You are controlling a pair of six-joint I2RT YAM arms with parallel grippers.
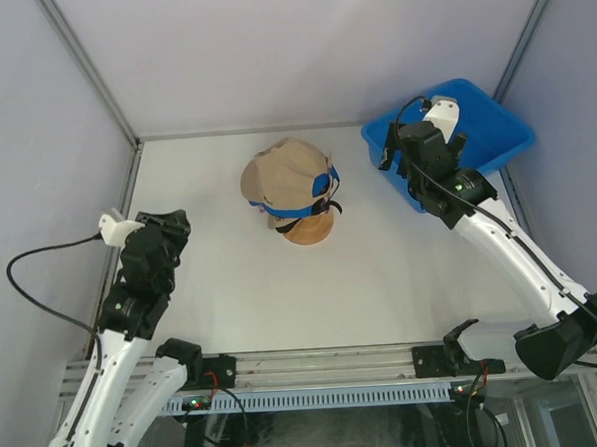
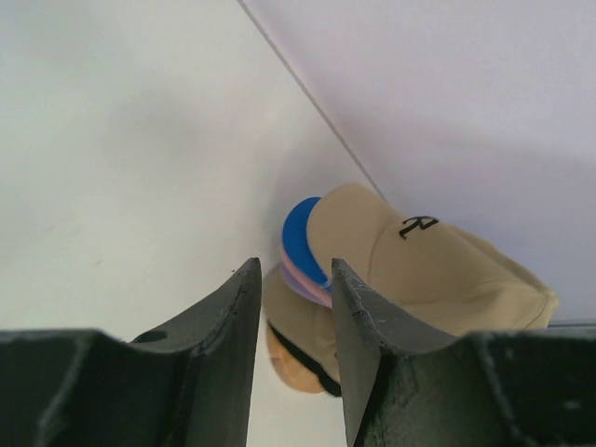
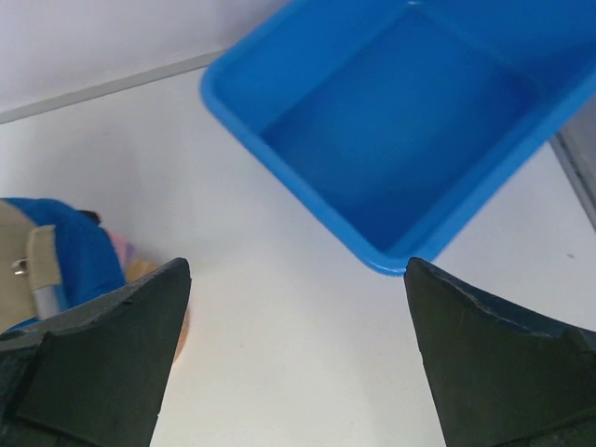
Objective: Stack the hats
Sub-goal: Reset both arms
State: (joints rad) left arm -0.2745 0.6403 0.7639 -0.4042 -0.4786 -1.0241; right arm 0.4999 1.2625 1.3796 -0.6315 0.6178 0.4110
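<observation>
Several caps (image 1: pixel 289 189) sat piled on the table. A tan cap (image 2: pixel 419 261) was on top, with a blue cap (image 2: pixel 300 233) and a pink edge showing beneath it. Your right gripper (image 3: pixel 296 270) hung to the right of the pile, where a blue bin (image 1: pixel 489 123) also sat. Its jaws were spread wide and held nothing. Your left gripper (image 2: pixel 293 270) hung to the left of the pile, jaws a little apart, pinching nothing. The tan cap looked skewed on the pile. It could have slid off, or the whole stack toppled, had either arm brushed the brims or nudged the pile.
</observation>
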